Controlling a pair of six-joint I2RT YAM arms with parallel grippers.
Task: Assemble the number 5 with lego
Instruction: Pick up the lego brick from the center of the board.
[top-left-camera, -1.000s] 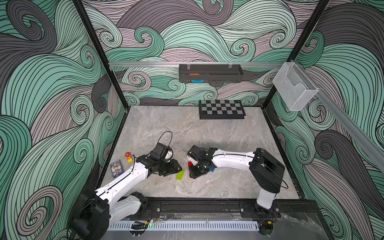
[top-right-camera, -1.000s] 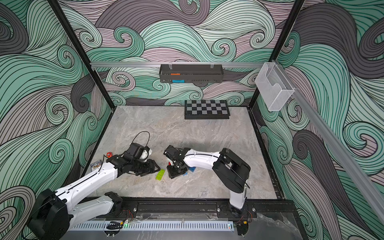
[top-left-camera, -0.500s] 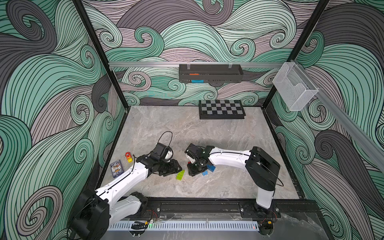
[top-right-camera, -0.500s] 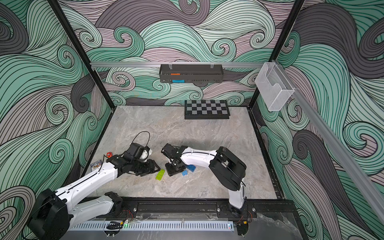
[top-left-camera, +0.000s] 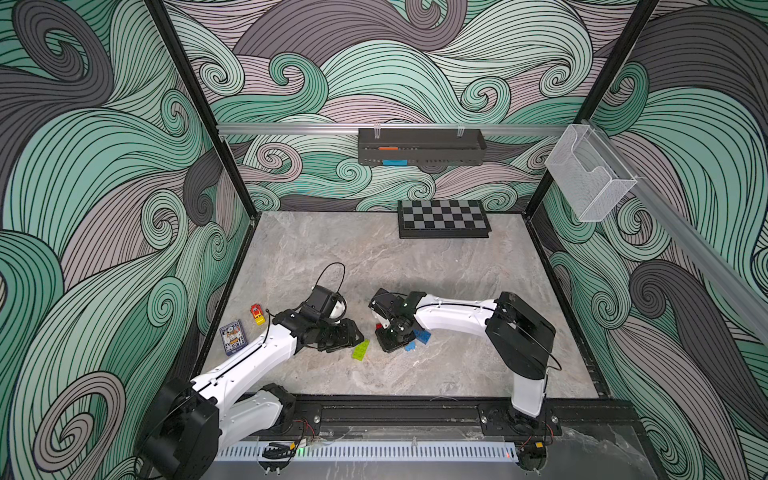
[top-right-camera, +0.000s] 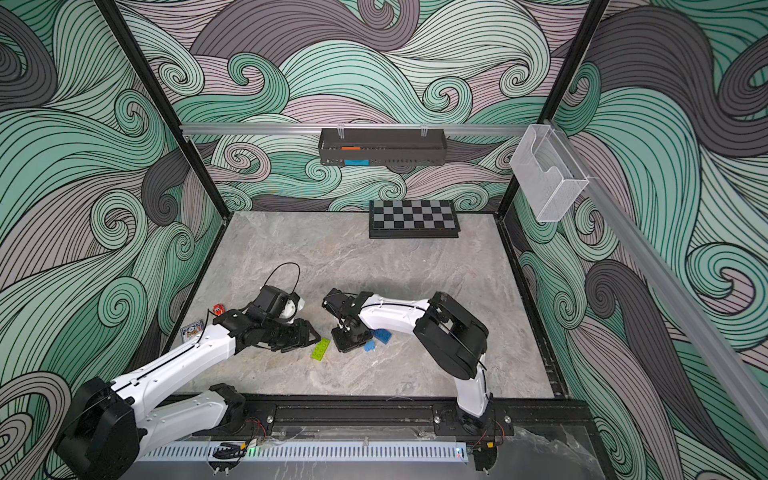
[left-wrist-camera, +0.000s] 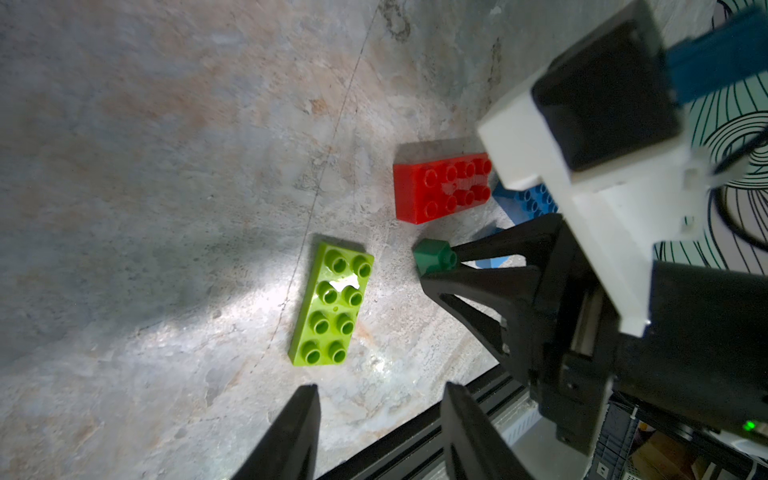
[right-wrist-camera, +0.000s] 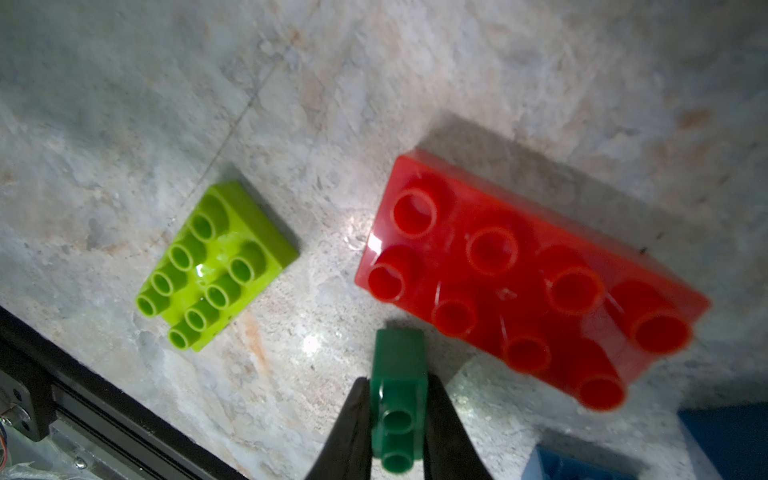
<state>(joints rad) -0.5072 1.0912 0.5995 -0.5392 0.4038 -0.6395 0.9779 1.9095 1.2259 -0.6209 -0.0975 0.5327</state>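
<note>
No bricks were joined yet: the right end effector (right-wrist-camera: 397, 419) pinched the dark green brick (right-wrist-camera: 400, 374) beside the red (right-wrist-camera: 511, 282) and lime (left-wrist-camera: 332, 305) bricks loose on the worktop (top-left-camera: 374, 257), while the left end effector (left-wrist-camera: 378, 432) stood partly open and empty.

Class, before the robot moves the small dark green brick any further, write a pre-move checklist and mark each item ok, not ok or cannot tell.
1. Right gripper shut on the dark green brick: ok.
2. Dark green brick square in the grip, studs facing the wrist camera: ok.
3. Red brick lying flat, studs up, nothing on it: ok.
4. Lime green brick flat, studs up, apart from the red one: ok.
5. Left gripper open, holding nothing: ok.
6. Dark green brick lifted off the table: cannot tell.
</note>
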